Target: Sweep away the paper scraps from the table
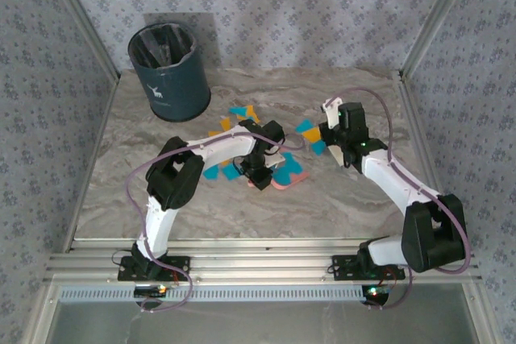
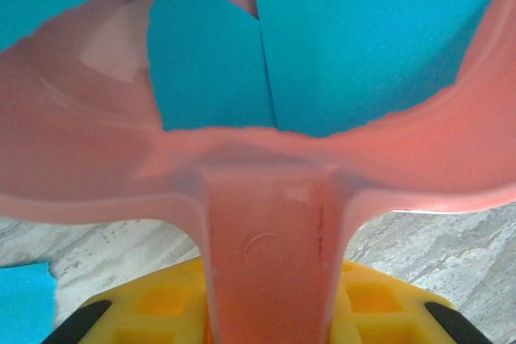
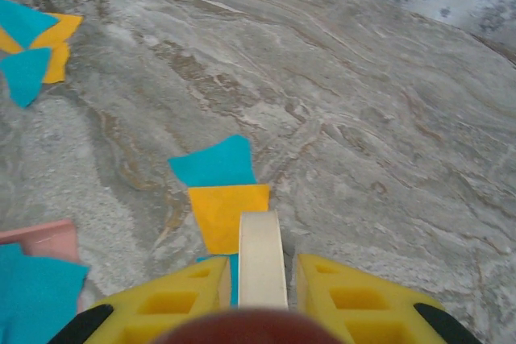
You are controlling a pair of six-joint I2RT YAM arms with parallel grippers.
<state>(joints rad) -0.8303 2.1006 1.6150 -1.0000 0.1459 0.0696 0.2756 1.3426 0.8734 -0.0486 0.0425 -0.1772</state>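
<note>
Left tool (image 2: 266, 316) clamps the handle of the one pink dustpan (image 2: 81, 159), which carries three turquoise paper scraps (image 2: 363, 38); right tool (image 3: 262, 300) grips one cream handle (image 3: 260, 251). Other scraps, turquoise and orange, lie scattered mid-worktop (image 1: 121, 159), near one dark bin (image 1: 169, 74)

Grey-beige marble-veined rectangular tabletop (image 1: 121, 167), aluminium rails (image 1: 242, 259) at the edges: scraps, bin, dustpan on it.
Small flat turquoise & orange paper scraps (image 1: 242, 114) lie loose round the centre, some more at centre-right. Dark blue round plastic bin (image 1: 169, 74) stands upright at back-left, left of the scraps, not touching them. Pink plastic dustpan (image 1: 289, 173) is at centre, just in front of the scrap cluster, w/ turquoise pieces in its tray; can't tell if it rests flat. Right wrist view: one turquoise scrap (image 3: 214, 163) touches an orange one (image 3: 228, 215) on the marble, another orange/turquoise pair further left.
</note>
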